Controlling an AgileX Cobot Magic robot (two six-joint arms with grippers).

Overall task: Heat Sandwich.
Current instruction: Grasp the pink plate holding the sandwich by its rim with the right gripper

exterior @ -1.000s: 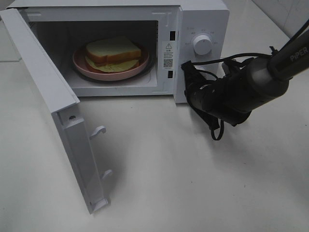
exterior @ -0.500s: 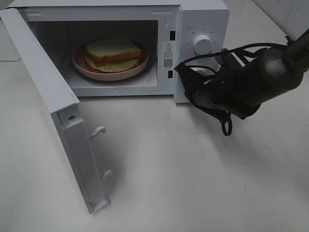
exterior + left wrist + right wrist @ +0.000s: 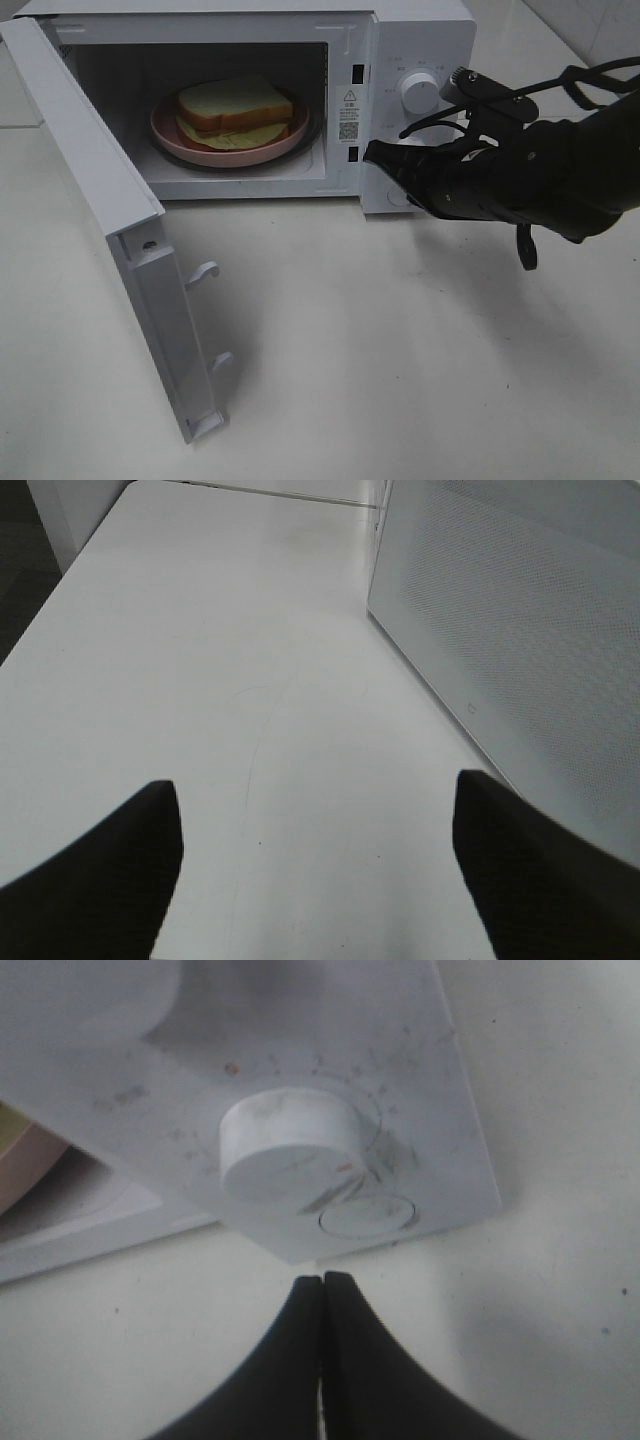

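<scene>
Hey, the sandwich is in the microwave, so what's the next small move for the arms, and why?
Probably work at the control panel with the right gripper. The sandwich sits on the pink plate inside, the door stands wide open, and the open left gripper is beside what looks like its outer face. The right gripper, shut, hovers by the dial.

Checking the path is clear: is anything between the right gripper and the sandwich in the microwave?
Nothing visible does. The door is swung open to the left, the sandwich sits on the pink plate in the open cavity, and the shut right gripper hangs by the control panel, beside the opening.
</scene>
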